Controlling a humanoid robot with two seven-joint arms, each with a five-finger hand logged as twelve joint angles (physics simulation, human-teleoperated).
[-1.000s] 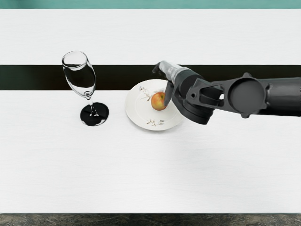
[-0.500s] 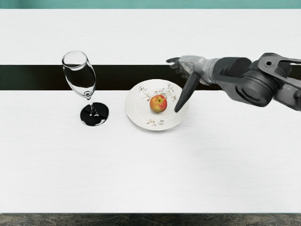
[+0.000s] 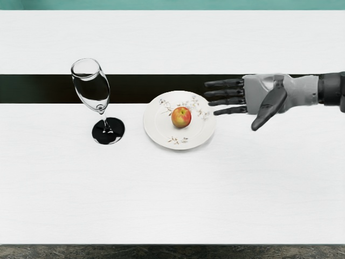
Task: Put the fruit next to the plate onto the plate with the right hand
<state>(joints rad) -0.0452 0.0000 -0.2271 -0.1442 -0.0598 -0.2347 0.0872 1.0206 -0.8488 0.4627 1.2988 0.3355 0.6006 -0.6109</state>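
White table (image 3: pixel 161 189): a pale, faintly grained top is seen across most of the view. A black band (image 3: pixel 32 89) is run across it from edge to edge, behind the objects.
Teal strip (image 3: pixel 172 4): a narrow margin is noted along the top of the view, beyond the table.
Glass (image 3: pixel 92 89): a clear stemmed glass is stood at the left on a dark round foot. The bowl is seen leaning toward the upper left. It is placed near the plate's left side, not touching it.
Plate (image 3: pixel 161 132): a white round plate with faint sprig markings is set at the centre, its far rim lying over the band's lower edge.
Apple (image 3: pixel 181 117): a red and yellow fruit is found resting on the plate, close to its middle.
Right hand (image 3: pixel 259 96): the hand is held just right of the plate, its arm brought in from the right edge.
Fingers (image 3: pixel 223 83): they are stretched out straight toward the plate and slightly spread, and nothing is grasped. The tips are seen at the plate's right rim, but contact cannot be judged. They are clearly apart from the apple.
Thumb (image 3: pixel 268 109): it is angled down and to the left, away from the fingers.
Wrist (image 3: pixel 304 90): a grey section is joined to a dark forearm at the right edge.
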